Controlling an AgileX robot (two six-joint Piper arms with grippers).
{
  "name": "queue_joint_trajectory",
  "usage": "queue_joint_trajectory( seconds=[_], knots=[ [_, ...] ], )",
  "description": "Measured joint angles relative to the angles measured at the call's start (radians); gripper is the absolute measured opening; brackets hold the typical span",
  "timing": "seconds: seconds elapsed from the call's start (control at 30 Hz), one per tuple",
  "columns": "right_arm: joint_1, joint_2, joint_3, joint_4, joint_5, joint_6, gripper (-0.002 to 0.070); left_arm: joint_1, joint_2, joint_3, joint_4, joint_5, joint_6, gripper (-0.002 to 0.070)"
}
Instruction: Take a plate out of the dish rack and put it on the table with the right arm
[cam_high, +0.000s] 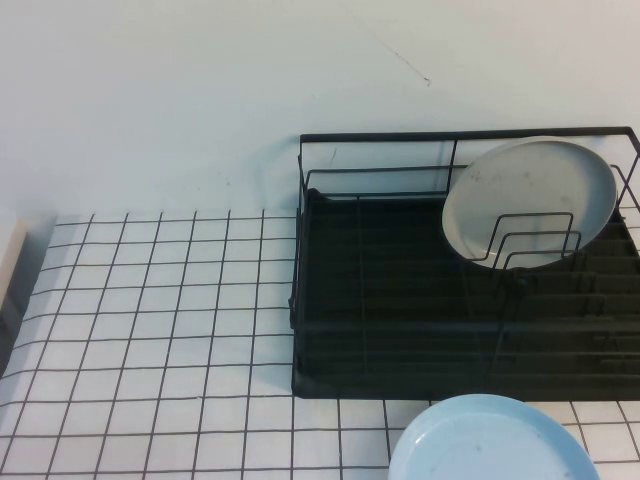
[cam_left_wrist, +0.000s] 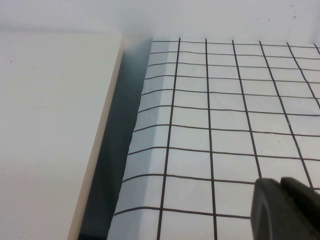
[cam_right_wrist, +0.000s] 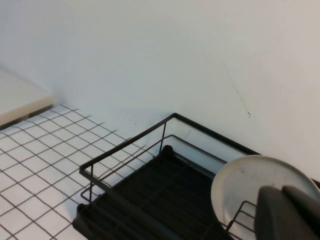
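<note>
The light blue plate (cam_high: 490, 440) lies flat at the near edge of the high view, on the gridded table (cam_high: 160, 330) just in front of the black dish rack (cam_high: 450, 136). Its near part is cut off by the picture's edge. A grey-white plate (cam_high: 530, 200) leans upright in the rack's far right dividers. Neither gripper shows in the high view. My right gripper (cam_right_wrist: 282, 190) is shut and empty, raised above and in front of the rack (cam_right_wrist: 130, 150), with the grey-white plate (cam_right_wrist: 245, 185) behind it. My left gripper (cam_left_wrist: 280, 181) is shut and empty, low over the table (cam_left_wrist: 225, 115).
A beige board (cam_left_wrist: 50, 125) borders the table's left edge, with a dark gap beside it; it also shows in the high view (cam_high: 10, 260). A white wall (cam_high: 200, 100) stands behind the rack. The gridded table spreads left of the rack.
</note>
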Motion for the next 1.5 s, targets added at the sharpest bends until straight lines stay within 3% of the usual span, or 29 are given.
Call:
queue_joint_trajectory(
  seconds=[0.27, 0.63, 0.7, 0.8, 0.97, 1.07, 1.5],
  knots=[
    [0.000, -0.155, 0.143, -0.043, -0.001, -0.002, -0.0002, 0.000, 0.000, 0.000, 0.000, 0.000, 0.000, -0.0003],
    [0.000, -0.179, 0.468, -0.119, -0.629, -0.097, -0.0002, 0.000, 0.000, 0.000, 0.000, 0.000, 0.000, -0.0003],
    [0.000, -0.208, 0.543, -0.182, -0.692, -0.034, -0.0002, 0.000, 0.000, 0.000, 0.000, 0.000, 0.000, -0.0003],
    [0.000, -0.272, 0.671, -0.386, -0.765, 0.246, -0.0002, 0.000, 0.000, 0.000, 0.000, 0.000, 0.000, -0.0003],
    [-0.021, -0.390, 0.715, -0.773, -0.485, 0.693, -0.0002, 0.001, 0.000, 0.000, 0.000, 0.000, 0.000, -0.0003],
    [-0.046, -0.433, 0.717, -0.922, -0.337, 0.843, -0.0002, 0.001, 0.000, 0.000, 0.002, 0.000, 0.000, -0.0003],
    [-0.064, -0.449, 0.711, -0.985, -0.303, 0.911, -0.0002, 0.001, 0.000, 0.000, 0.004, 0.000, 0.000, -0.0003]
  ],
)
